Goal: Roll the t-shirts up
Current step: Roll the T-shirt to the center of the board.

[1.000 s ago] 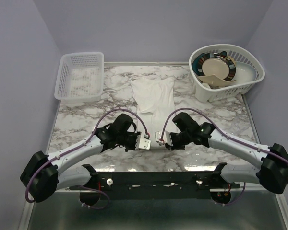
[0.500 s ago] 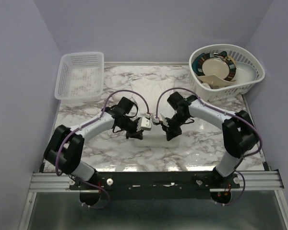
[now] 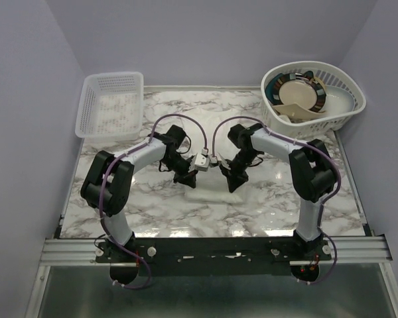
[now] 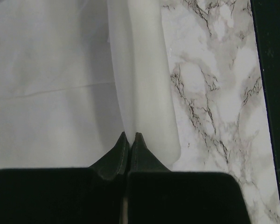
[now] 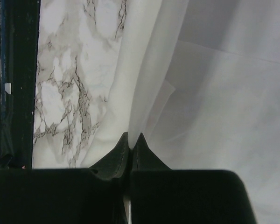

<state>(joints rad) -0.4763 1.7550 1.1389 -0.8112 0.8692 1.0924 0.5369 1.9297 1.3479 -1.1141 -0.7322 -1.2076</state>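
Note:
One white t-shirt [image 3: 209, 190] lies mid-table, largely hidden under both wrists in the top view. My left gripper [image 3: 187, 177] is shut on a raised fold of it. In the left wrist view the fingertips [image 4: 130, 136] pinch that fold, with the t-shirt [image 4: 60, 88] spread flat to the left and marble to the right. My right gripper [image 3: 233, 180] is shut on the cloth too. Its fingertips [image 5: 134, 136] pinch a lifted fold in the right wrist view, where the t-shirt [image 5: 224, 102] fills the right side. No printed marks show.
An empty white lattice basket [image 3: 111, 106] stands at the back left. A white basket [image 3: 345, 109] holding plates and bowls stands at the back right. A dark rail [image 3: 219, 248] runs along the near table edge and shows as a dark strip [image 4: 276, 70] in the left wrist view.
Both arms have shifted slightly farther back over the shirt, and their wrists now meet mid-table. The flat shirt is now bunched into folds. The right jaws closed a little.

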